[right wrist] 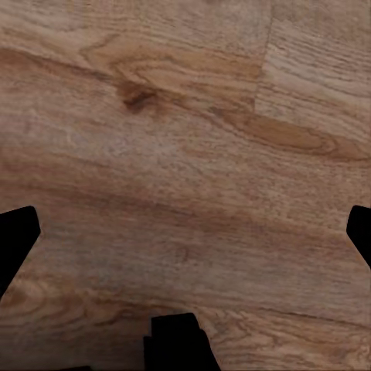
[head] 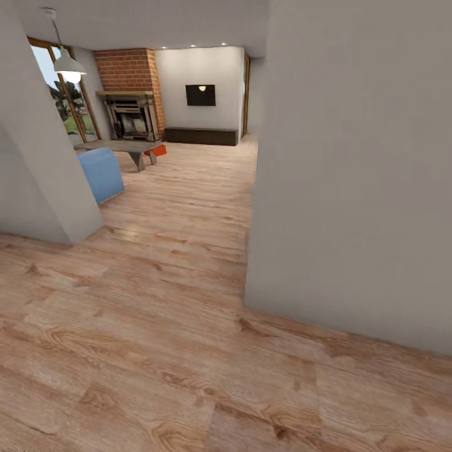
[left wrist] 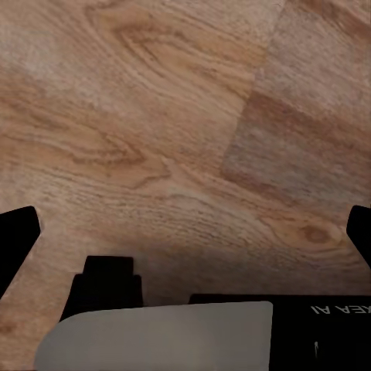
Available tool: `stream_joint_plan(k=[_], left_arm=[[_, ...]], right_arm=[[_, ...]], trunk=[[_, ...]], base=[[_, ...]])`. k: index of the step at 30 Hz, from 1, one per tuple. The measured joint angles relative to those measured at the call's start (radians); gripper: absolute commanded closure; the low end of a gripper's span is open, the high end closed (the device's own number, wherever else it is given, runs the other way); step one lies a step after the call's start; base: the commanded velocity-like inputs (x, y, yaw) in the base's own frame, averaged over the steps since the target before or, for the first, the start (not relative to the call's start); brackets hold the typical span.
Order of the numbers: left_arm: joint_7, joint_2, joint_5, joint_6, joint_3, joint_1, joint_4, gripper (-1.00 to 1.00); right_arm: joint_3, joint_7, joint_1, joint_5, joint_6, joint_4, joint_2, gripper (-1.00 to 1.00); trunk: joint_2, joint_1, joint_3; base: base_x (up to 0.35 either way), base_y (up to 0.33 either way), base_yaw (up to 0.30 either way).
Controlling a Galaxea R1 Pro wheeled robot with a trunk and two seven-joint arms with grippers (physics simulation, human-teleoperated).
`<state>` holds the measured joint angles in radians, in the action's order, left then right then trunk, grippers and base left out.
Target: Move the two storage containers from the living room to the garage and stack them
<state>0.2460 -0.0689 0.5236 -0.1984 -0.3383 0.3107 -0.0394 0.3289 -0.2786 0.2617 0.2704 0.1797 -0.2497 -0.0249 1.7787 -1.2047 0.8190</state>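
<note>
Light wood planks (head: 188, 351) with bold grain run between two plain grey walls (head: 351, 188) toward the living room; both grippers, left (left wrist: 185, 232) and right (right wrist: 185, 232), hang over the boards with black fingertips (left wrist: 17, 232) spread wide, holding nothing. Farther off, one orange-red container (head: 156, 150) sits on the planks by a grey low table (head: 122, 147) and a blue rounded seat (head: 100, 172), before a brick fireplace (head: 130, 94) and black TV (head: 200, 95)

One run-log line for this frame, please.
phase: in transit toward living room | storage container: on wood floor beside low table | left gripper: jaws open, empty | right gripper: jaws open, empty
</note>
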Motion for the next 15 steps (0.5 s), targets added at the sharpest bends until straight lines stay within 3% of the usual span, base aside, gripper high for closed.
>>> stream_joint_plan(k=[15], left_arm=[[0.0, 0.0, 0.0, 0.0, 0.0, 0.0, 0.0, -1.0]], right_arm=[[0.0, 0.0, 0.0, 0.0, 0.0, 0.0, 0.0, -1.0]], trunk=[[0.0, 0.0, 0.0]], base=[[0.307, 0.192, 0.296]])
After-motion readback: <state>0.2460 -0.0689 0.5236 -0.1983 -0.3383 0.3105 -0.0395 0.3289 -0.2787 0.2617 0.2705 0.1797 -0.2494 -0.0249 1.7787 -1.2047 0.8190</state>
